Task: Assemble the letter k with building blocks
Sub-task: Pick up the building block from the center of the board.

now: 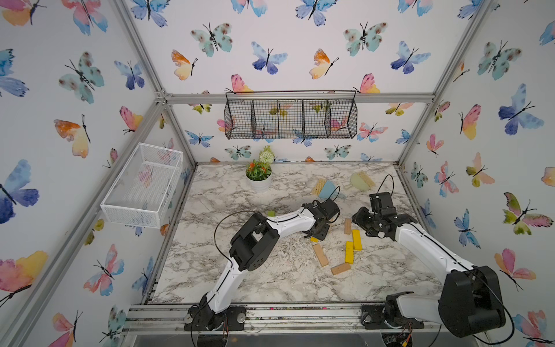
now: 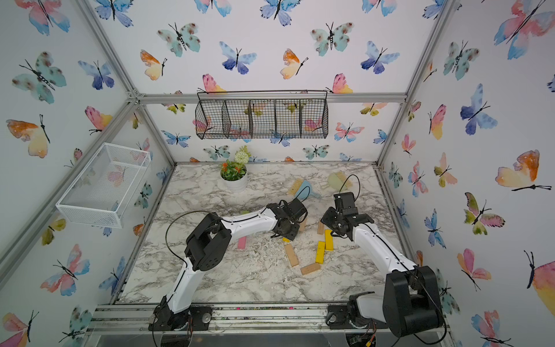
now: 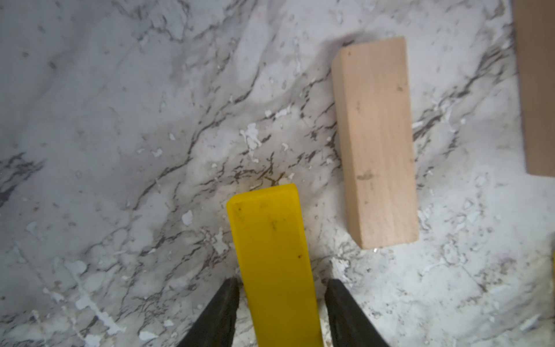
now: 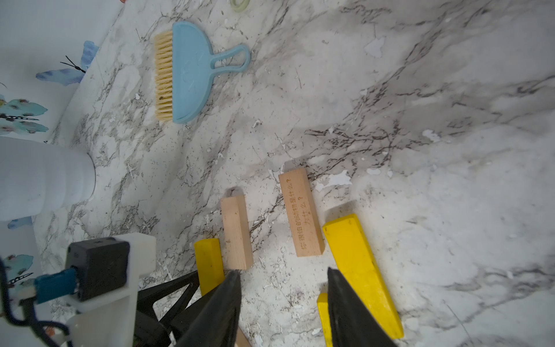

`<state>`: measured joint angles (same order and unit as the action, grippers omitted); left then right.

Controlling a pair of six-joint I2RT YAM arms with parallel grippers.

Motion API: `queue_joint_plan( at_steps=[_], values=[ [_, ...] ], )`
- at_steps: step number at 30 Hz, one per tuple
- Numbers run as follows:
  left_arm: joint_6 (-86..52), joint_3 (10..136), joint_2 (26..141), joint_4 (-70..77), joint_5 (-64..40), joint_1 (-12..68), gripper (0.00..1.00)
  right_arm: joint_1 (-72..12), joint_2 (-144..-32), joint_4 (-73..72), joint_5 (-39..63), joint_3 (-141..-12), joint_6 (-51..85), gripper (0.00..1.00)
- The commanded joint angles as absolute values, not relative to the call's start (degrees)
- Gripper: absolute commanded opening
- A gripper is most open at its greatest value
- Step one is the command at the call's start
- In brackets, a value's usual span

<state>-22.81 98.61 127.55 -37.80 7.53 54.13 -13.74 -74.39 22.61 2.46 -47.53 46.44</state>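
- The left gripper point(image 3: 282, 281) points down at the marble table point(image 3: 120, 150). Its two black jaws stand on either side of a yellow block point(image 3: 267, 240), close against its long sides. Whether they press it cannot be told.
- Just beside this gripper, toward the other arm, a plain tan block point(image 3: 375, 144) lies flat, apart from the yellow one.
- The right gripper point(image 4: 283, 270) has its jaws spread, with marble and part of a yellow block showing between them. Just ahead of its tips lies a printed tan block point(image 4: 301, 213).
- Nearer the robot's base than this gripper lie a second yellow block point(image 1: 356, 239) and a third yellow block point(image 1: 349, 252), side by side.
- Back along the left arm, a pink block point(image 2: 242, 242) lies under the forearm.
- Beyond the left gripper, a white pot point(image 1: 259, 184) holds a green plant point(image 1: 258, 169) with orange flowers.
- High beyond both grippers, a black wire basket point(image 1: 264, 120) with several compartments hangs on the back wall. Only wallpaper shows through it.
- Far out from the left gripper, a white mesh basket point(image 1: 132, 214) hangs on the side wall.
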Motion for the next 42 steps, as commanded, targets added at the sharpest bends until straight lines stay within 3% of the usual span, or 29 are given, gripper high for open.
queue_joint_plan(
  at_steps=[1,19,33,42],
  values=[
    [-22.8,99.7,128.9,-40.6,9.0,54.2,0.50,-13.5,-74.7,22.8,2.7,-47.4,45.9,0.49],
    [-19.5,101.9,130.8,-42.1,8.4,53.9,0.29,-13.5,-75.6,22.8,3.2,-47.9,45.9,0.49],
    [-10.7,98.8,123.5,-40.5,10.9,50.2,0.24,-13.6,-75.4,22.4,4.1,-47.3,45.9,0.49],
    [-4.0,92.4,114.8,-37.8,3.4,44.3,0.26,-13.5,-76.2,21.6,5.1,-46.9,45.4,0.49]
  ],
)
